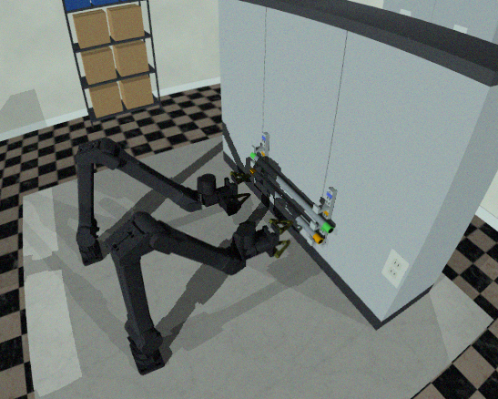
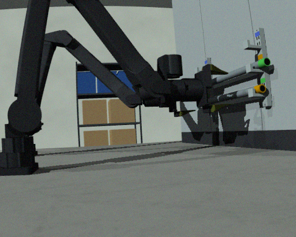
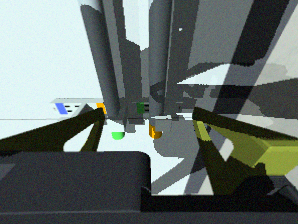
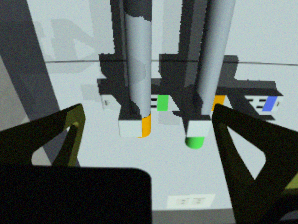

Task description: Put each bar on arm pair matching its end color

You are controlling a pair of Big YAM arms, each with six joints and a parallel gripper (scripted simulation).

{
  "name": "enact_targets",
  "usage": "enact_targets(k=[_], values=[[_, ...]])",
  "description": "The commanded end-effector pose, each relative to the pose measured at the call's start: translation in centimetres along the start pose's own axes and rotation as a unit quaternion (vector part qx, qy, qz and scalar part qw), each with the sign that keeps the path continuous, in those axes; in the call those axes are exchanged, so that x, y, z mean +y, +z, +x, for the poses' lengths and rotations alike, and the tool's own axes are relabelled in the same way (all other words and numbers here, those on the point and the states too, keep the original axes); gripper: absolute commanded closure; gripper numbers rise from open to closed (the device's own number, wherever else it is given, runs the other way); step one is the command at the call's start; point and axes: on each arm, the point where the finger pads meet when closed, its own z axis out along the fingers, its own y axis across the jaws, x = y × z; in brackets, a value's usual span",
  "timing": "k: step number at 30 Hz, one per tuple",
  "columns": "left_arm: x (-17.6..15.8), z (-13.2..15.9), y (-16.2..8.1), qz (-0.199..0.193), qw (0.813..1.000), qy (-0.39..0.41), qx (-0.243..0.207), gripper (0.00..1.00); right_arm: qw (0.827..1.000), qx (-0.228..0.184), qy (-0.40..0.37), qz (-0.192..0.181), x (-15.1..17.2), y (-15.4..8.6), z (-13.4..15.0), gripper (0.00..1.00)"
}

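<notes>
The wall rack (image 1: 292, 196) has blue labels (image 2: 257, 34) at the top pair of arms, orange labels (image 2: 260, 57) at the middle pair and green labels (image 2: 262, 80) at the bottom pair. The green-ended bar (image 2: 264, 62) lies on the middle pair. The orange-ended bar (image 2: 260, 89) lies on the bottom pair. The top pair is bare. My left gripper (image 1: 240, 187) is open near the rack's far end, its fingers spread around both bars (image 3: 150, 135). My right gripper (image 1: 280, 234) is open near the rack's near end; both bars (image 4: 150, 140) show between its fingers. Neither holds anything.
The rack hangs on a tall grey cabinet wall (image 1: 347, 114) with a dark base strip and a wall outlet (image 1: 394, 269). A shelf with cardboard boxes (image 1: 112, 59) stands far off at the back. Both arm bases (image 1: 142, 351) stand on the grey mat.
</notes>
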Motion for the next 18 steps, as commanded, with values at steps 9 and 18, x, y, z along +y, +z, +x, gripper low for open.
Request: enact_targets(k=[9, 18], values=[[3.35, 0.4, 1.68, -0.04, 0.999, -0.015, 0.003, 0.0, 0.999, 0.004, 0.014, 0.04, -3.9, 2.05, 0.25, 0.0], [3.38, 0.4, 1.76, -0.041, 0.999, -0.016, 0.003, 0.0, 0.999, 0.003, 0.013, 0.038, -3.86, 2.14, 0.26, 0.0]])
